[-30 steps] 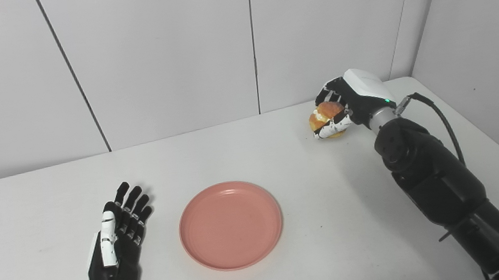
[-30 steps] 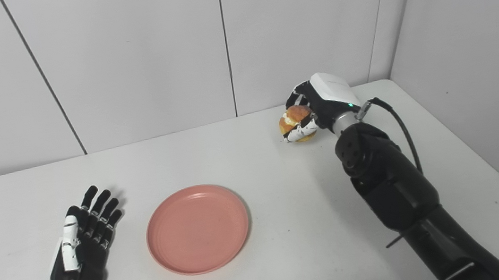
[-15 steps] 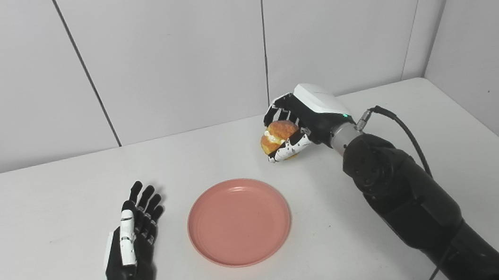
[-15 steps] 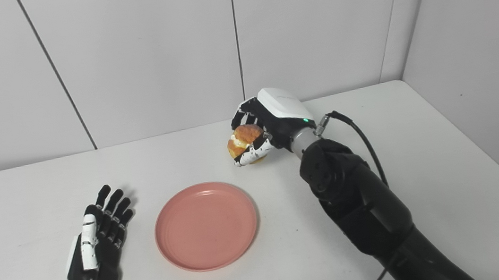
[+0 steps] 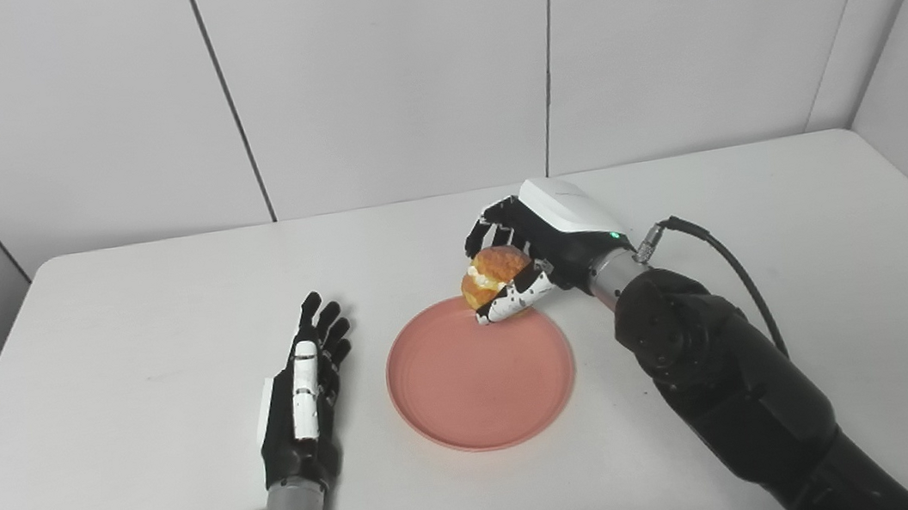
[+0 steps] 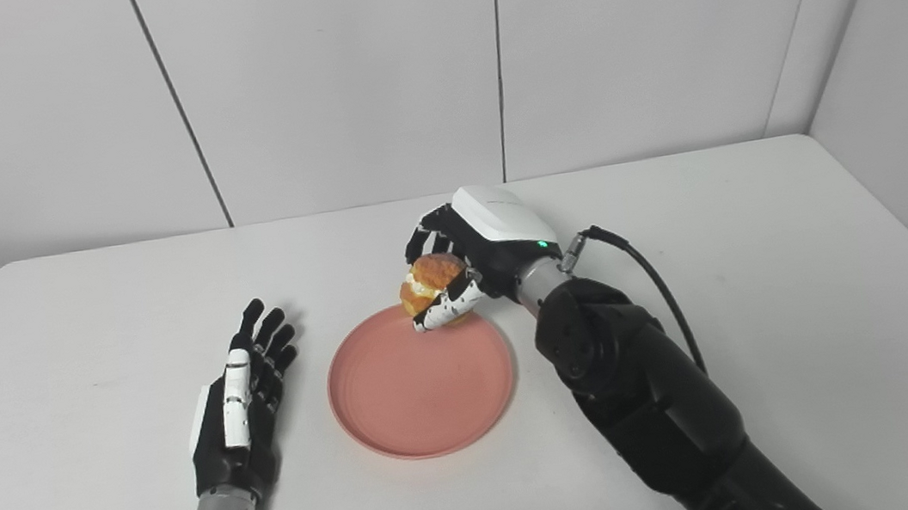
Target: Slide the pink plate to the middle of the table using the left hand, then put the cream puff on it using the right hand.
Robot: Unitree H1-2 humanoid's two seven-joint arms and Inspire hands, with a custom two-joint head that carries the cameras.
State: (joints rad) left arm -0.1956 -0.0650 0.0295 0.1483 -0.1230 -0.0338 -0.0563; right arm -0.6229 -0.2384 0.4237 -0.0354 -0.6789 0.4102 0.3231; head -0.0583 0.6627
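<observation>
We see the pink plate (image 5: 480, 377) lying flat near the middle of the white counter (image 5: 119, 348), just below the center of the frame, and its dish is bare: nothing rests inside it. The cream puff (image 5: 493, 274) is up in the air at the plate's upper edge, golden crust on top with a pale line of cream showing at its left side. Our right hand (image 5: 536, 249) has it pinched, dark fingers (image 6: 428, 237) curled over the top and the white speckled thumb (image 5: 514, 300) pressed against the underside. The thumb tip overlaps the plate's far rim in both views; we cannot tell whether it touches the rim or hangs just above it. The right arm (image 5: 729, 377) runs from the lower right of the frame up to the hand, with a black cable (image 5: 729, 273) looping off the wrist.

Over on the left of the plate, our left hand (image 5: 302, 395) rests on its edge on the counter, palm toward the plate, fingers stretched out straight and a little apart, pointing toward the top of the frame. It holds nothing and sits just beside the plate, with a narrow strip of white counter between them.
</observation>
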